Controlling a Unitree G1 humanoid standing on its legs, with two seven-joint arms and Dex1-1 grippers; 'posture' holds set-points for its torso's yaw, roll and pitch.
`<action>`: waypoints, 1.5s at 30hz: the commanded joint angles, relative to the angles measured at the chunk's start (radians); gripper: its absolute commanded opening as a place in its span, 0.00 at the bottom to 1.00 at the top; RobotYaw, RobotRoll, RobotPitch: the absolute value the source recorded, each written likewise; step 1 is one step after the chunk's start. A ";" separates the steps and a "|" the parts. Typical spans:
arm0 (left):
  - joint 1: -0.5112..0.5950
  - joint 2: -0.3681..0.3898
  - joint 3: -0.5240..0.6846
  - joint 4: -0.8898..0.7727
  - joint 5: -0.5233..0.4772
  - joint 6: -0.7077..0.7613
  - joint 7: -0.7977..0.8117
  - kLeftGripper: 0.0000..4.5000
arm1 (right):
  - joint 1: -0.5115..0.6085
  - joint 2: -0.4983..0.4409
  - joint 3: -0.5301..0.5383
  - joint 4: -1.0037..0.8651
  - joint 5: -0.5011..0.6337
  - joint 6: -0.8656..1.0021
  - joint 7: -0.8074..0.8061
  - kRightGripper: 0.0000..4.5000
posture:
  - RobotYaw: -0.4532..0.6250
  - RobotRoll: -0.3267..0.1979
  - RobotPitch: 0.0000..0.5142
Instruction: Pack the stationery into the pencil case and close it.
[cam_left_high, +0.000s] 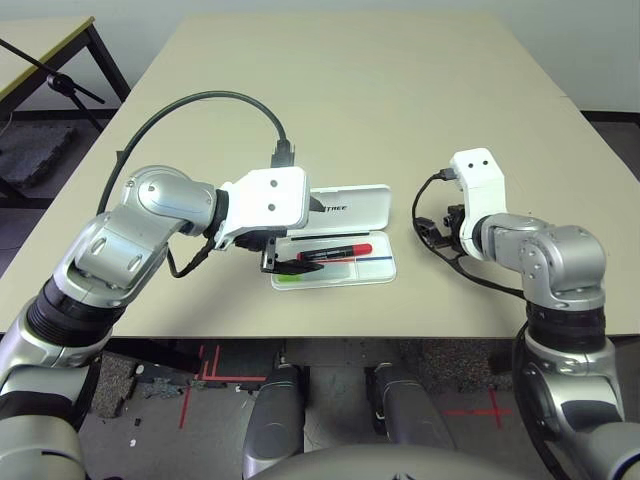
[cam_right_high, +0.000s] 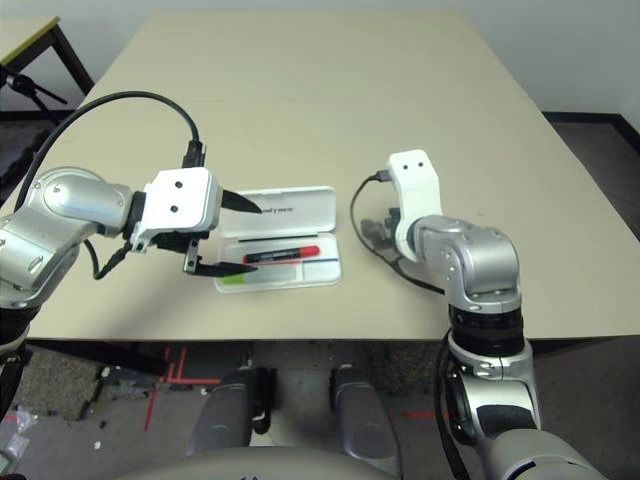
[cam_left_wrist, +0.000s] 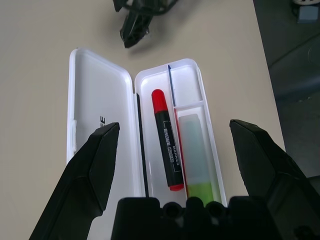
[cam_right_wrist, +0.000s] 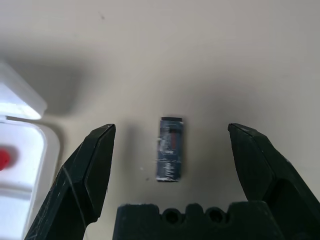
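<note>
White pencil case (cam_left_high: 335, 240) lying open on the tan bench (cam_left_high: 350, 90), red marker (cam_left_high: 335, 252) and green-white bar (cam_left_high: 320, 274) sitting inside. Left wrist view: left claw (cam_left_wrist: 175, 150) hanging wide open above the tray, holding nothing. Right wrist view: right claw (cam_right_wrist: 170, 150) gaping empty around the dark grey block (cam_right_wrist: 170, 149), not touching it.

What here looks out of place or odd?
One item is left outside: the small dark grey block lies on the table beside the open pencil case, between the open right gripper's fingers. Nothing appears spilled or damaged.
</note>
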 joint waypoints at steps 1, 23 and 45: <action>0.005 0.003 -0.002 -0.015 0.002 0.018 0.010 0.99 | 0.015 0.003 0.013 0.024 -0.011 -0.018 -0.008 1.00 | 0.40 0.62 0.23; -0.007 -0.001 -0.011 -0.017 0.005 0.025 0.016 1.00 | 0.018 0.012 0.015 0.069 -0.007 -0.035 -0.009 0.45 | 0.40 0.62 0.22; -0.010 -0.003 -0.014 -0.016 0.003 0.030 0.012 1.00 | 0.002 -0.586 0.288 0.090 0.079 -0.704 0.817 0.07 | 0.41 0.62 0.21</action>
